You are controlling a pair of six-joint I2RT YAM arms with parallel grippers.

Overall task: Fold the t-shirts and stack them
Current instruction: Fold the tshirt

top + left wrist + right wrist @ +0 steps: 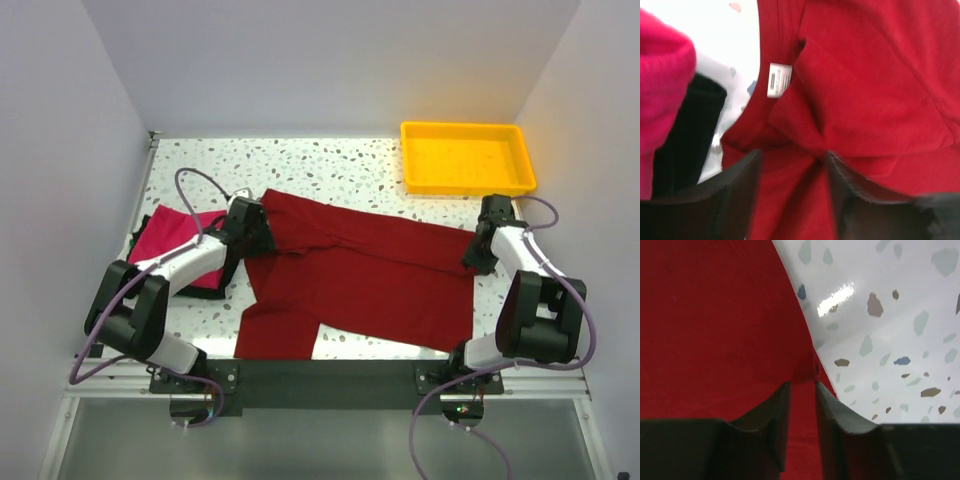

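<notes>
A dark crimson t-shirt [370,275] lies spread across the middle of the speckled table, partly folded, its collar to the left. My left gripper [262,228] sits on the collar area. In the left wrist view the gripper [792,160] has its fingers open over bunched crimson cloth [865,90], just below the white neck label [779,80]. My right gripper [472,255] is at the shirt's right edge. In the right wrist view the gripper [802,385] is opening at the hem of the shirt [715,315]. A magenta-pink t-shirt [165,235] lies folded at the left on a dark one [690,135].
A yellow plastic tray [412,160] stands at the back right. White walls close in the table on the left, the back and the right. Speckled tabletop [890,315] shows right of the shirt's hem.
</notes>
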